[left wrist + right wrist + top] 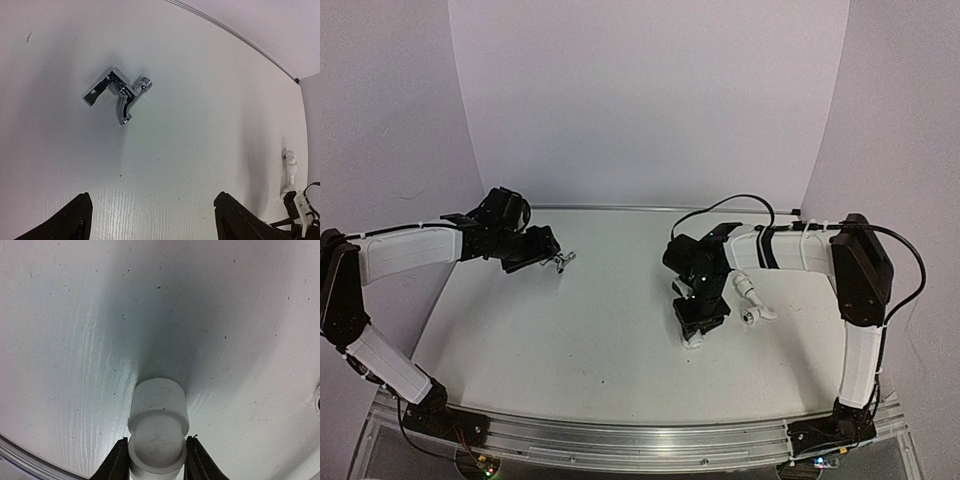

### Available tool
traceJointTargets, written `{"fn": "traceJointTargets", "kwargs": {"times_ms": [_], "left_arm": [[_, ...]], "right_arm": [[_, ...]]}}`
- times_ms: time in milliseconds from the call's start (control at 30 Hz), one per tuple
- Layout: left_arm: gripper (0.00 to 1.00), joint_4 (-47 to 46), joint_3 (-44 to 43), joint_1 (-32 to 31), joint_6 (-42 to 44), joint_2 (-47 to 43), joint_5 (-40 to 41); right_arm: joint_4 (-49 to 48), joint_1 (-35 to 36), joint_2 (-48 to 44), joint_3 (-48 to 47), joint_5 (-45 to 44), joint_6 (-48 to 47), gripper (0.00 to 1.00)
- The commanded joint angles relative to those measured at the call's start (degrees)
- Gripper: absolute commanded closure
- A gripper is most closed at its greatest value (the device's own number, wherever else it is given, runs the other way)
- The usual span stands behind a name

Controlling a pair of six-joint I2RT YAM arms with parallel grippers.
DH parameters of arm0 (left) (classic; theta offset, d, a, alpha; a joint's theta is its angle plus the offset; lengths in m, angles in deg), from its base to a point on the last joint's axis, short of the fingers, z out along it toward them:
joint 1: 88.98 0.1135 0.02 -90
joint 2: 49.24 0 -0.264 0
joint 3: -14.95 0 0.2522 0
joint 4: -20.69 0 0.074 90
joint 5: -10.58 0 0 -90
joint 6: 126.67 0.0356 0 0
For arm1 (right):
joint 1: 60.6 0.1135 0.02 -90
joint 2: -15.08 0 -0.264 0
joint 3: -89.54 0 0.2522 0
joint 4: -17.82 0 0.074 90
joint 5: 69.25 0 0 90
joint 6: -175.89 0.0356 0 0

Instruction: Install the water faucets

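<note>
Closest to our right wrist camera, a white plastic pipe fitting [158, 425] fills the lower centre of the frame. It is a smooth, matte cylinder with a round collar, and its long axis points up the frame, away from the lens. Our right gripper [157, 457] clamps it between two dark fingers [116, 462], one on each side.

Our left gripper [152, 215] is released: its black fingertips stand wide apart at the bottom corners of the left wrist frame with nothing between them. Ahead of them, in the upper left of that frame and well apart from the fingers, a chrome metal faucet piece [121, 95] lies flat on the table [200, 125]. It is shiny and angular, with a flat bracket, a threaded nub and a curved prong. Its long axis runs diagonally, from lower left to upper right.

From above, this chrome piece lies just beside our left gripper, so we judge the left arm nearer to it. A second white fitting [752, 300] lies just right of our right gripper. The tabletop is white with faint wood grain.
</note>
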Motion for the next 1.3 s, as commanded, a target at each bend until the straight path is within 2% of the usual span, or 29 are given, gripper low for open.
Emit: {"fn": "traceJointTargets", "kwargs": {"times_ms": [0,167,300,467,600,833,1000,1267], "left_arm": [[0.06,0.7,-2.3,1.9,0.9,-2.9,1.4],[0.0,0.6,-3.3,7.5,1.0,0.2,-2.0],[0.01,0.6,-6.6,12.6,1.3,6.9,-8.8],[0.13,0.6,-13.5,14.2,5.2,17.9,-14.8],[0.23,0.4,-17.6,14.9,4.7,25.0,-17.4],[0.28,-3.8,-19.4,15.1,3.5,31.9,-20.9],[0.33,-4.6,-21.4,15.3,4.8,35.0,-20.5],[0.68,-6.5,-22.8,16.0,3.6,36.6,-23.4]], "right_arm": [[-0.2,0.5,0.3,-0.4,-0.5,-0.7,0.68],[-1.7,0.5,-3.2,-0.6,-1.2,-1.0,0.35],[-3.1,0.6,-7.8,-1.1,-2.2,-1.2,0.23],[-6.1,0.7,-14.4,0.1,-3.3,-1.7,0.21],[-7.2,0.7,-18.4,2.4,-5.1,-1.0,0.21],[-9.5,0.7,-23.0,7.6,-5.7,0.2,0.21],[-10.8,0.8,-23.9,8.5,-5.5,0.4,0.21],[-11.7,0.9,-23.8,8.4,-4.5,0.3,0.21]]}}
